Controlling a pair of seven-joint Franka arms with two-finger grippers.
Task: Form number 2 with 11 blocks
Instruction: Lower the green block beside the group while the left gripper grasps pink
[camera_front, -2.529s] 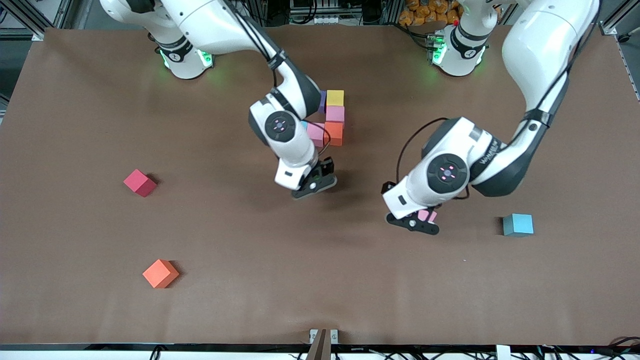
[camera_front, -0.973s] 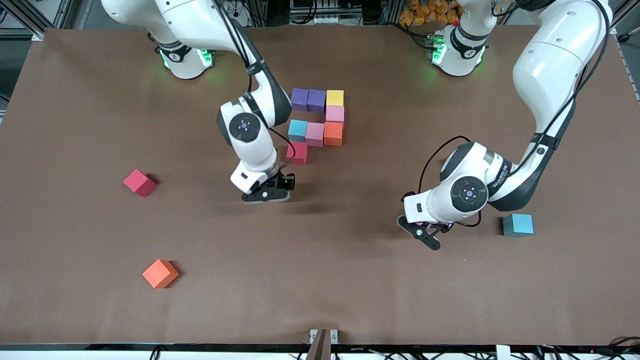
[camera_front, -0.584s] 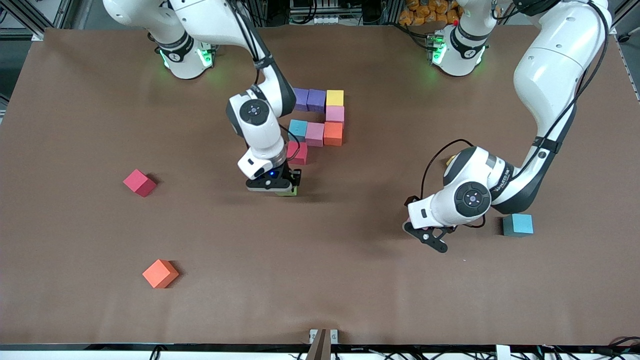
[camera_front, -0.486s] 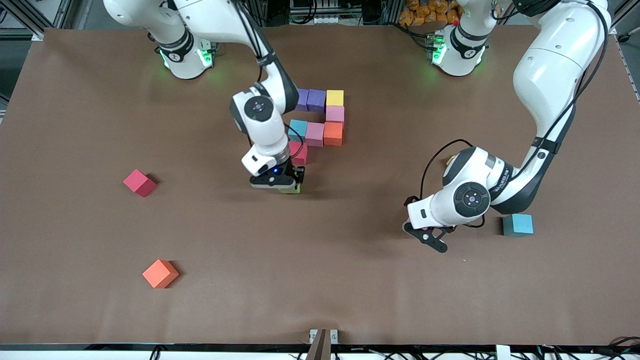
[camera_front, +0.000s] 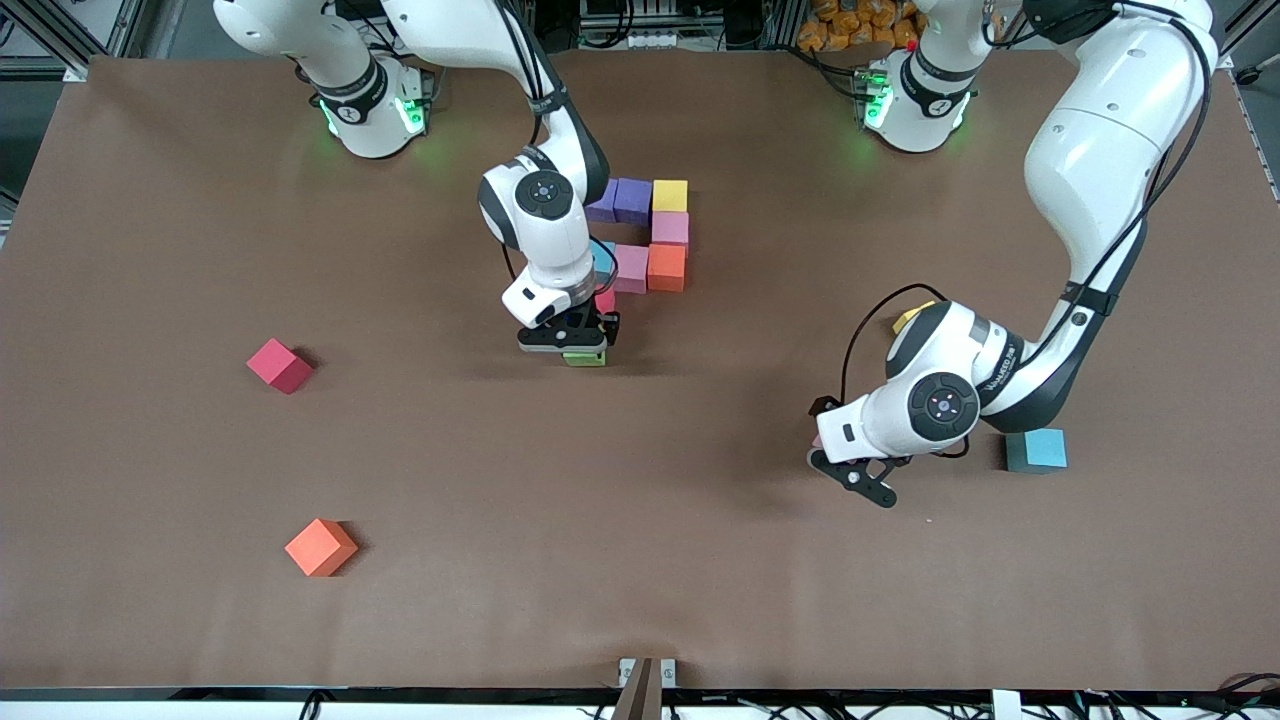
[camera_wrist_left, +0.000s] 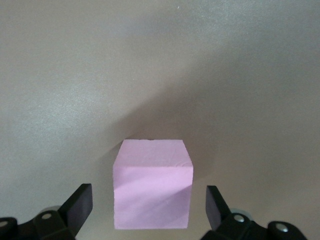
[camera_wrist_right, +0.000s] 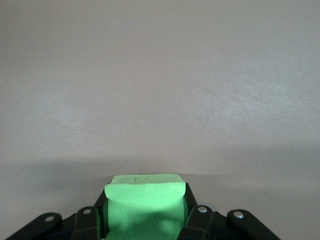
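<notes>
A: Right gripper (camera_front: 563, 345) clamped on the green block (camera_front: 585, 357), over the table just beside the red block (camera_front: 605, 299), on its front-camera side.

B: Left gripper (camera_wrist_left: 147, 210) spread wide, pink block (camera_wrist_left: 152, 190) loose on the table between its fingers.

front: high, facing robots | wrists: close, down at table (camera_front: 150, 250)

Purple blocks (camera_front: 632, 200) (camera_front: 604, 208): two. Pink blocks (camera_front: 670, 228) (camera_front: 631, 269) (camera_wrist_left: 152, 190): three. Orange blocks (camera_front: 667, 267) (camera_front: 320, 547): two. Blue blocks (camera_front: 1036, 450) (camera_front: 604, 260): two. Red blocks (camera_front: 279, 365) (camera_front: 605, 300): seemingly two, one half-hidden. Yellow blocks (camera_front: 670, 195): two. Green block (camera_wrist_right: 142, 200): one.
</notes>
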